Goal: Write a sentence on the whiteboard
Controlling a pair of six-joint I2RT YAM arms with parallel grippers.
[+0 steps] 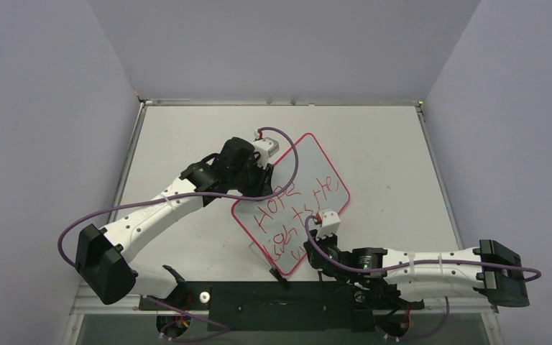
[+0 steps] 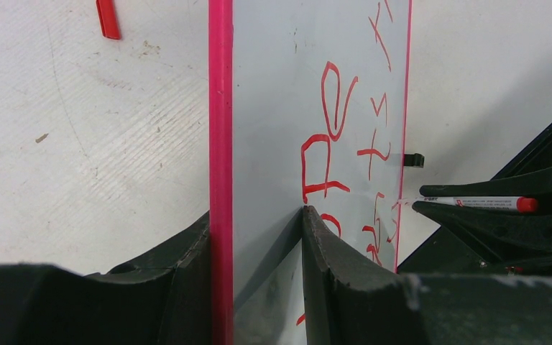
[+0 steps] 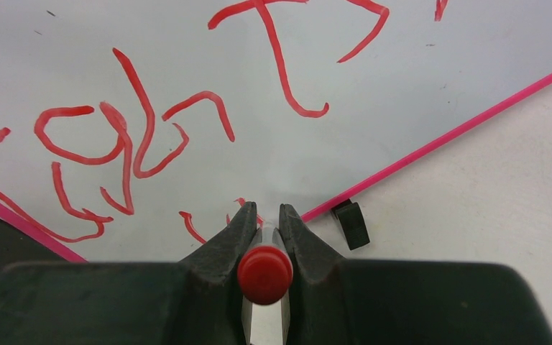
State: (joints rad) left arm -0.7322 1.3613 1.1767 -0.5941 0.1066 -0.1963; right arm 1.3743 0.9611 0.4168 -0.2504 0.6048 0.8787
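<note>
One whiteboard [image 1: 309, 159] is sitting at frame centre, its long axis running lower left to upper right, the sentence [image 1: 277, 203] running along it. The left gripper [image 2: 256, 215] is pinching its rim; the right gripper [image 3: 262, 219] is clamping one marker [image 3: 264, 274].

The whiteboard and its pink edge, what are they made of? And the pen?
The whiteboard looks like smooth, glossy coated board: it reflects the left gripper clamping it. Its pink edge looks like plastic trim, evenly coloured and slightly shiny. The pen seems plastic: white barrel, glossy red end.
</note>
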